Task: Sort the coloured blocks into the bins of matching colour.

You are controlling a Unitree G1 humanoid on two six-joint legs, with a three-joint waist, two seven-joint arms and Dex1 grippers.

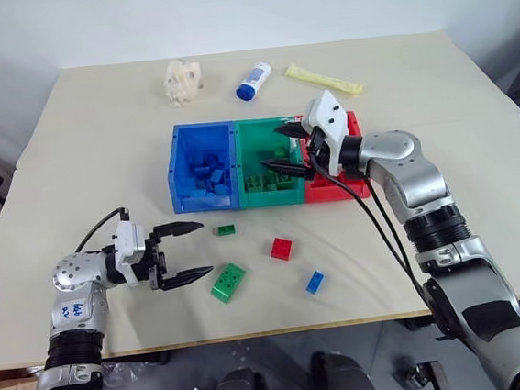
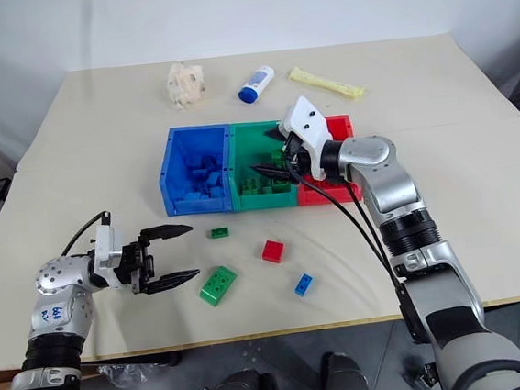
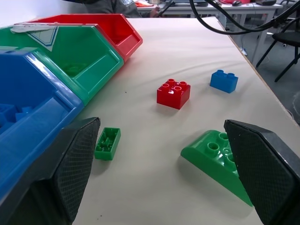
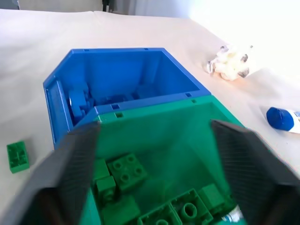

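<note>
1. bins (image 1: 201, 132) sit mid-table in a joined row: blue (image 1: 183, 165) on the robot's left, green (image 1: 258, 131) in the middle, red (image 1: 352, 121) on the right. blue and green bricks already lie in their own bins.
2. right gripper (image 1: 290, 148) hangs over the green bin, jaws spread, nothing between them in the wrist view. i judge a green drop is just finished here, so this arm should lift clear of the rim before swinging back.
3. four bricks remain on the table in front of the bins: small green brick (image 1: 225, 230), red brick (image 1: 282, 248), big green brick (image 1: 229, 282), blue brick (image 1: 314, 282).
4. left gripper (image 1: 183, 253) is level, jaws wide and empty, pointing toward the loose bricks. the big green brick lies just beside its lower finger, the small green one a little beyond the upper.
5. likely step: left arm takes the big green brick. it lies flat, studs up, with sloped ends, so close across its flat sides, not the studs, or it may squirt out.
6. come in low and square; a finger dragging the table could shove the brick toward the red one.
7. carry it high enough to clear the blue bin's wall, and wait until the right arm has left the green bin.
</note>
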